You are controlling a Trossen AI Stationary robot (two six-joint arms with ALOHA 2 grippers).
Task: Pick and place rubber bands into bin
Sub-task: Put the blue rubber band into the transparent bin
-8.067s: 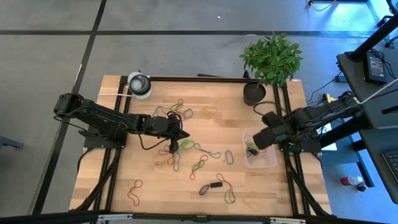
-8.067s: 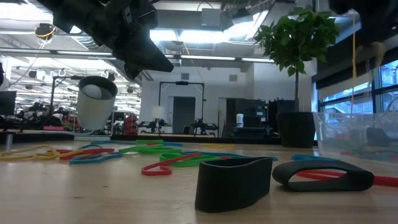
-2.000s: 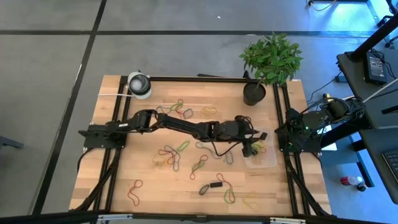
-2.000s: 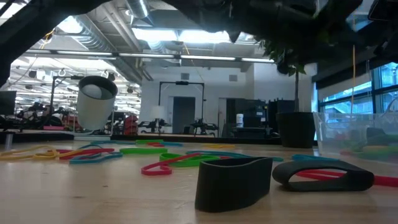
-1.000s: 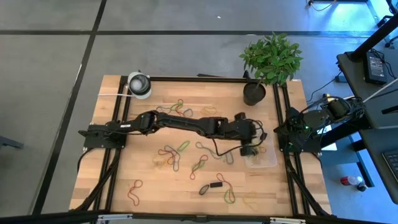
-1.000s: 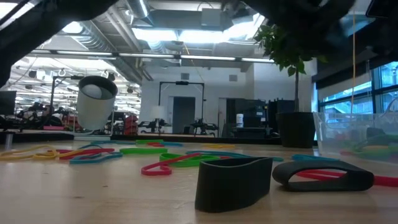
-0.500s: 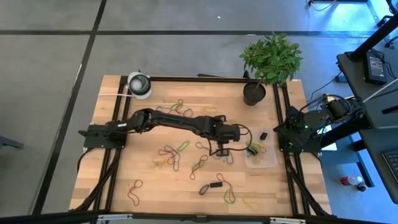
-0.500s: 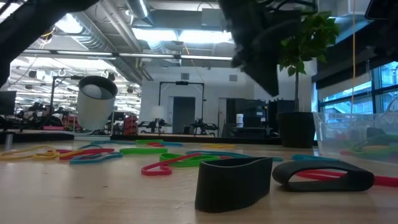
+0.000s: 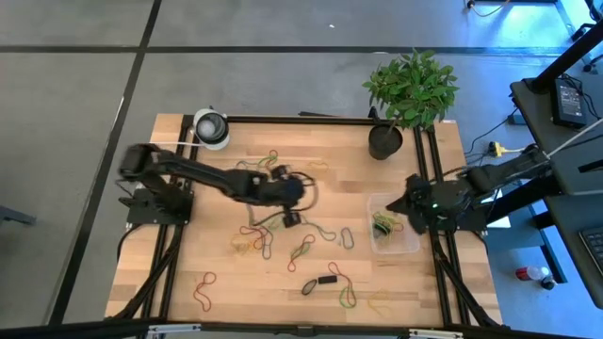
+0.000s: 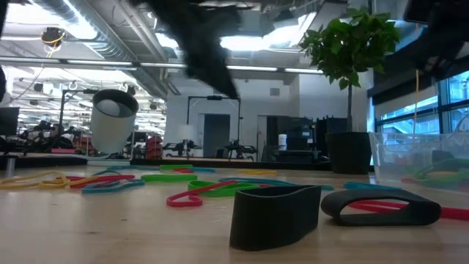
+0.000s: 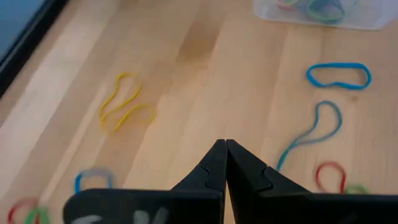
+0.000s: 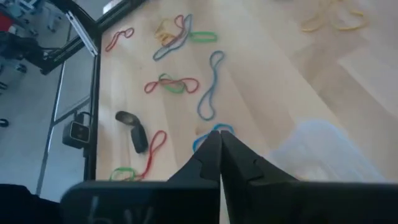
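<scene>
Hovering over the middle of the worktop (image 9: 188, 264), the left gripper (image 9: 291, 218) has its fingers (image 11: 211, 169) pressed together on nothing; loose rubber bands (image 9: 268, 229) lie on the wood just beside and beyond the tips. The right gripper (image 9: 400, 203), fingers likewise closed and empty, sits at the bin (image 9: 407, 243) near the worktop's right edge, where a few bands already lie.

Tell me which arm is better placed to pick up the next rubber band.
Probably the left. Its hand is over the cluster of loose rubber bands mid-table, fingers shut and empty. The right hand sits at the bin edge, away from most bands.
</scene>
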